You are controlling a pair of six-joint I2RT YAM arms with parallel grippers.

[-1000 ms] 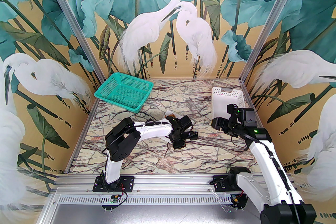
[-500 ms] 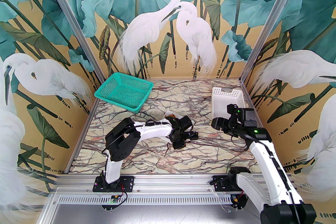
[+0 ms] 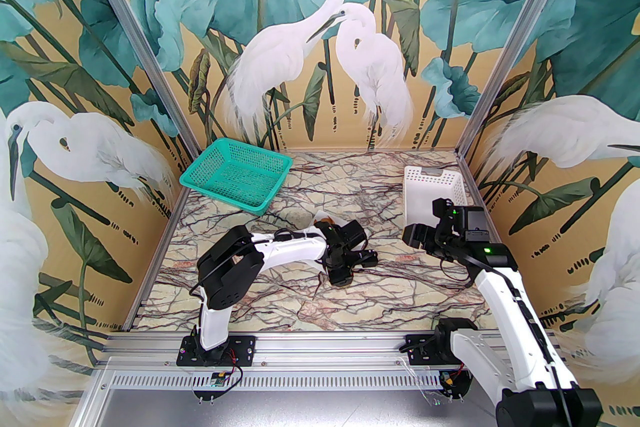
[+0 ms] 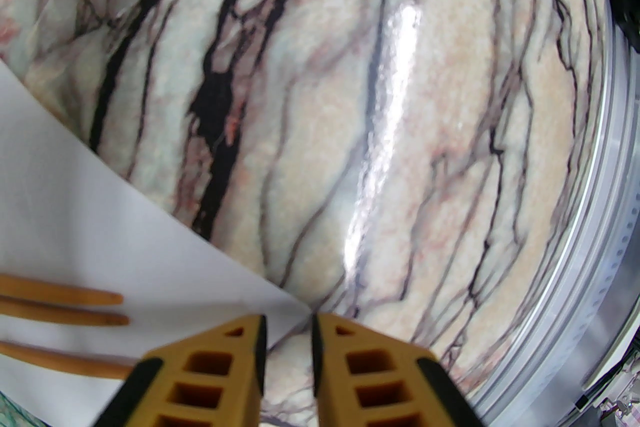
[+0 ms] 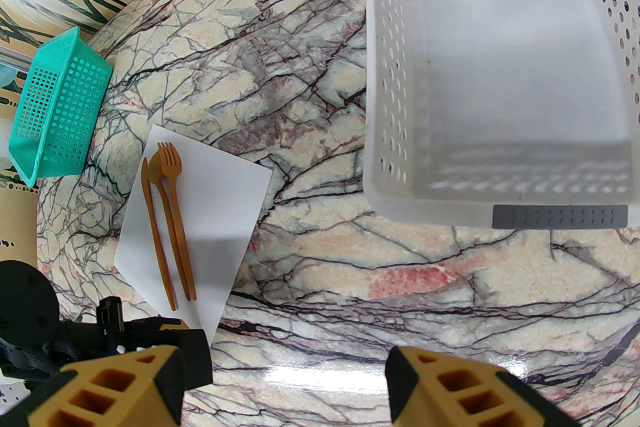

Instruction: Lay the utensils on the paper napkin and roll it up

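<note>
We find the utensils [image 5: 167, 225] lying side by side on the flat napkin [image 5: 220, 209], mid-table [image 5: 350, 275]. Left gripper [image 4: 288, 330]: jaws narrowly parted at one napkin corner, just beside the handle ends. Right gripper [image 5: 282, 365]: jaws wide apart, empty, near the white basket [image 5: 372, 114].

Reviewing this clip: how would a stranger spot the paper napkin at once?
On the marble table, look between the teal basket at the far left and the white basket at the far right. The paper napkin lies there, one corner at the tips of the left pincer, carrying the wooden utensils. Unlike the walled, perforated baskets, it is a plain flat white sheet.
</note>
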